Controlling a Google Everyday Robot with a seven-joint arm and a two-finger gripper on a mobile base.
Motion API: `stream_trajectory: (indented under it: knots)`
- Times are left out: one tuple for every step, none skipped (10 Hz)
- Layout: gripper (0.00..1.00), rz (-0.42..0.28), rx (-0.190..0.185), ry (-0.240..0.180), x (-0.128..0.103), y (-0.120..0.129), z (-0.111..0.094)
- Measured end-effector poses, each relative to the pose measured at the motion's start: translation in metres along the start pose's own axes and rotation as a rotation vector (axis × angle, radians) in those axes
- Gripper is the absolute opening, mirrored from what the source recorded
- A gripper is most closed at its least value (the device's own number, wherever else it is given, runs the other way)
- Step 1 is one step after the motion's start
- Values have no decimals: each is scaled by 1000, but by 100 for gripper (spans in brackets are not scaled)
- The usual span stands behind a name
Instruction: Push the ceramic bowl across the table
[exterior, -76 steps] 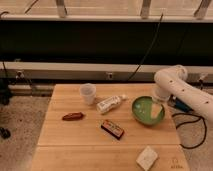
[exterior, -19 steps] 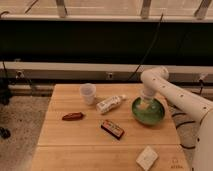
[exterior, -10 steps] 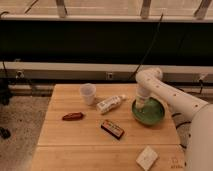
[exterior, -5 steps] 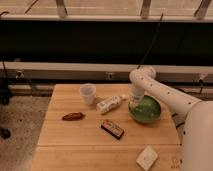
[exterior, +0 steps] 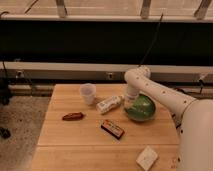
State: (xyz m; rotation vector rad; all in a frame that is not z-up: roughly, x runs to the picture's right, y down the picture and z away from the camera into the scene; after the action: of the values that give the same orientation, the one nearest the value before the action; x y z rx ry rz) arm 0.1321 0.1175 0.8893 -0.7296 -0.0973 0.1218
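The green ceramic bowl [exterior: 140, 109] sits on the right half of the light wooden table [exterior: 60, 142], tipped so that its glossy inside faces the camera. My gripper [exterior: 130, 103] hangs from the white arm at the bowl's left rim, touching it, between the bowl and a white packet. The arm reaches in from the lower right, and its elbow is above the bowl.
A white wrapped packet [exterior: 109, 104] lies just left of the bowl, and a translucent white cup [exterior: 88, 93] stands beyond it. A red-brown snack [exterior: 73, 116] lies at the left, a dark bar [exterior: 113, 128] in the middle, and a white packet [exterior: 146, 158] at the front right edge.
The arm has swung left over the bowl. The bowl has slid a little left toward the white packet and tipped up.
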Motion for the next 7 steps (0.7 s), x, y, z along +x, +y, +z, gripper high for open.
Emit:
stream_trajectory:
  knots:
    - [0,-14,-12,-4,-5,5,2]
    - [0,-27,-18,-8,-9,9,3]
    - [0,-49,-28,-13,-17,15,5]
    - [0,-72,-36,-19,-25,20,6]
    - [0,-88,-43,-23,-31,25,6]
    - [0,-112,-52,-27,-38,32,7]
    - [0,-138,-61,-33,-45,40,7]
